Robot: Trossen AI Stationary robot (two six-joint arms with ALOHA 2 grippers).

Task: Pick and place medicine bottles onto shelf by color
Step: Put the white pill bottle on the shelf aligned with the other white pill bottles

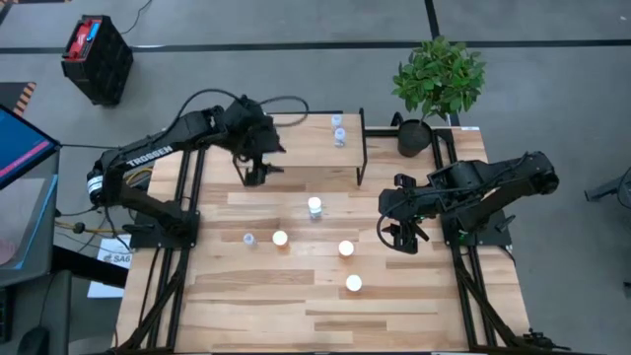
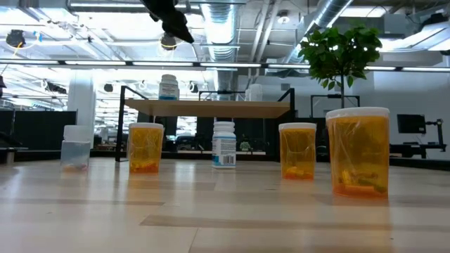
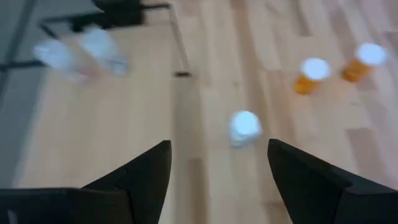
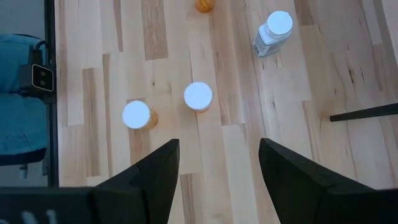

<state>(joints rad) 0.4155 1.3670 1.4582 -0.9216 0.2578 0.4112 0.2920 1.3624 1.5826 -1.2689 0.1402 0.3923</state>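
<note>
My left pincer [image 1: 255,176] hovers over the shelf [image 1: 296,148], fingers apart, empty. My right pincer [image 1: 404,240] waits over the desk [image 1: 296,296], also apart. White bottle [image 1: 315,207] stands just before the shelf (three orange bottles [image 1: 346,248] nearby).

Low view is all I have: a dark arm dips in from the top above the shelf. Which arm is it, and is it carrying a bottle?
Observer: It's the left arm. The left pincer hangs over the front left corner of the shelf, open and empty.
Operator: I can't see the other arm at all. Where is it?
Observer: The right pincer is above the right side of the table, just right of the nearest orange bottle. It is open and holds nothing.
Operator: How many bottles are on the shelf?
Observer: From above, two bottles stand close together near the shelf's right end, towards the back.
</note>
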